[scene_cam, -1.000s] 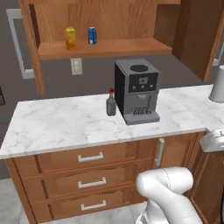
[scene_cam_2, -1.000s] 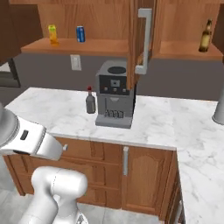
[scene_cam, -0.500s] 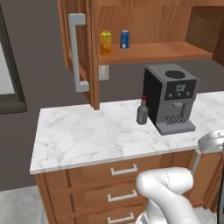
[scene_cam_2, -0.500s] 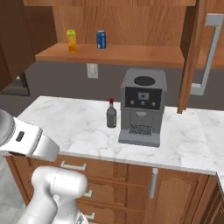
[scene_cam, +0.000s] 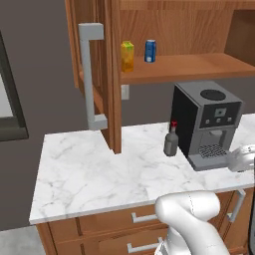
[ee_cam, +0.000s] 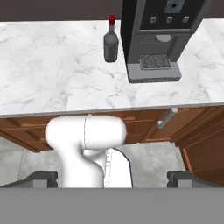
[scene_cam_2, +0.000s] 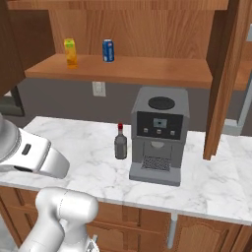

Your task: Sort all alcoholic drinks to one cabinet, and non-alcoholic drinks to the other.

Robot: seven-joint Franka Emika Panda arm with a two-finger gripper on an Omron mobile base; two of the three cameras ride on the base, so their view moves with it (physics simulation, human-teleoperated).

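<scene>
On the open cabinet's shelf (scene_cam: 199, 67) stand two non-alcoholic drinks: a yellow-orange juice carton (scene_cam: 127, 56) (scene_cam_2: 71, 52) and, just to its right, a blue soda can (scene_cam: 150, 51) (scene_cam_2: 108, 50). One alcoholic drink, a squat grey bottle with a red cap (scene_cam: 171, 141) (scene_cam_2: 120, 142) (ee_cam: 110, 43), is upright on the marble counter (scene_cam: 89, 174), close against the left side of the coffee machine. My gripper (ee_cam: 112, 178) is open, its fingertips (ee_cam: 41, 177) wide apart with nothing between them. It hangs high, short of the counter's front edge, far from the bottle.
A dark grey coffee machine (scene_cam: 206, 122) (scene_cam_2: 157, 135) (ee_cam: 153, 39) stands on the counter under the shelf. An open cabinet door with a long grey handle (scene_cam: 92, 74) juts out over the counter's left part. Another open door (scene_cam_2: 226, 78) hangs at the right. Drawers (scene_cam: 149, 219) run below.
The whole picture has shifted to the right and grown larger, so the base has driven left and closer. The bottle, carton and can stand where they were. The gripper stays open.
</scene>
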